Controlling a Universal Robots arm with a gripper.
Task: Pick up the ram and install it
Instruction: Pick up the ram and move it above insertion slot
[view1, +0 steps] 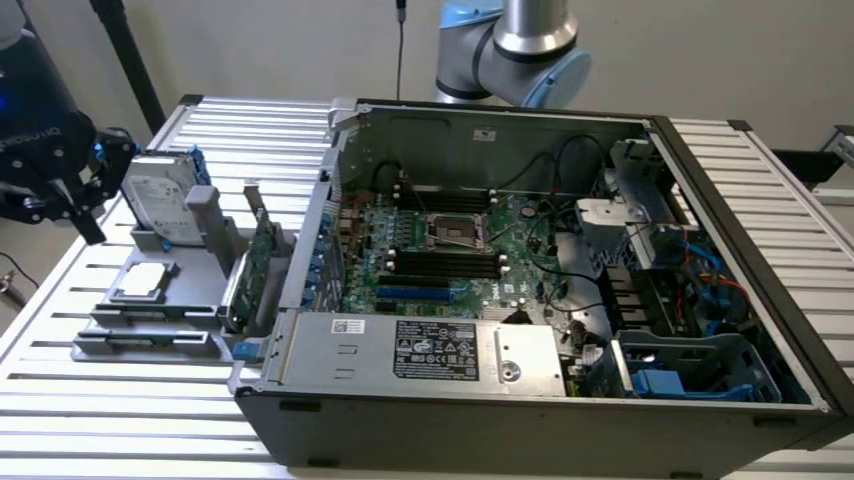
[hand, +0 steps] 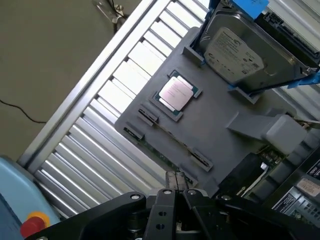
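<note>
Slatted metal desk (view1: 94, 425) is being occupied by an open computer case (view1: 534, 440), motherboard exposed. Arm joint (view1: 514, 40) is being seen behind the case. Gray holder (view1: 187, 292) is sitting on the desk just beside the case, at the exterior view's left. Hard drive (view1: 160, 195) is being propped tilted at the holder's back. Green expansion card (view1: 240, 285) is standing on edge in the holder, on the side next to the case. Black gripper (view1: 88, 232) is hanging over the holder's outer side, near the hard drive. Its fingers (hand: 172, 181) are being kept pressed together with nothing gripped. CPU (view1: 144, 281) is lying flat mid-holder. The ram (view1: 147, 341) is sitting on edge in the holder's front slot, between two clips, not being touched by the fingers.
</note>
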